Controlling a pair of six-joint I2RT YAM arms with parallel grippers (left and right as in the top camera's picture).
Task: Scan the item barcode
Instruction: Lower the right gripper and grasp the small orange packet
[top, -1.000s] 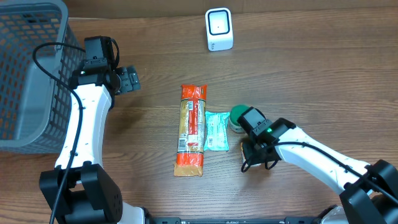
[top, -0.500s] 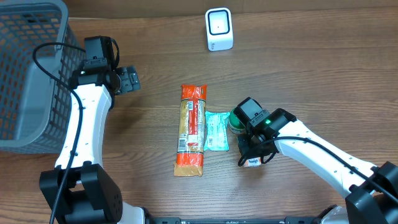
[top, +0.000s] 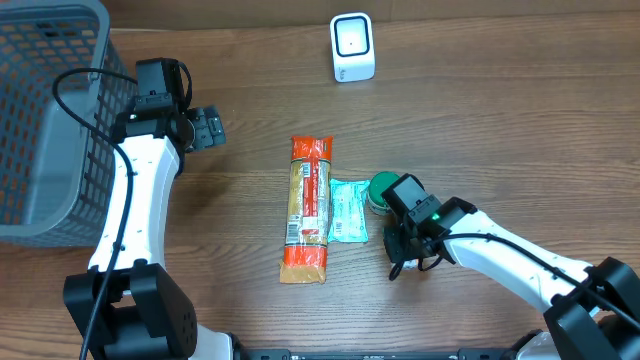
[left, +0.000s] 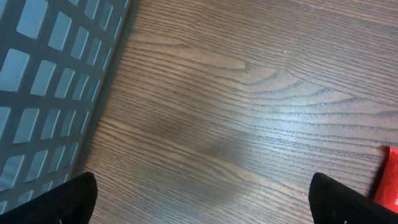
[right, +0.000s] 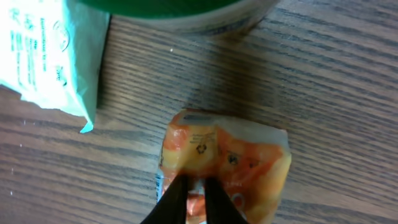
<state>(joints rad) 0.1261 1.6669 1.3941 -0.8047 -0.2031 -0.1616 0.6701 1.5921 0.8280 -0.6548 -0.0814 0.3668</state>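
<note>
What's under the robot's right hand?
A small orange packet, pinched by the right hand and lying on the table. From above, the hand covers nearly all of it. What is printed on its underside cannot be seen.

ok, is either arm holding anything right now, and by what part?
Right gripper pinches the small orange packet at its lower edge, as the right wrist view shows it. Left gripper is open, holding nothing.

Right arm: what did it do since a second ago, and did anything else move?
The right gripper closed its fingers on the small orange packet, pinching one end. The left gripper stayed open by the basket; the long snack pack, teal pouch and scanner did not move.
</note>
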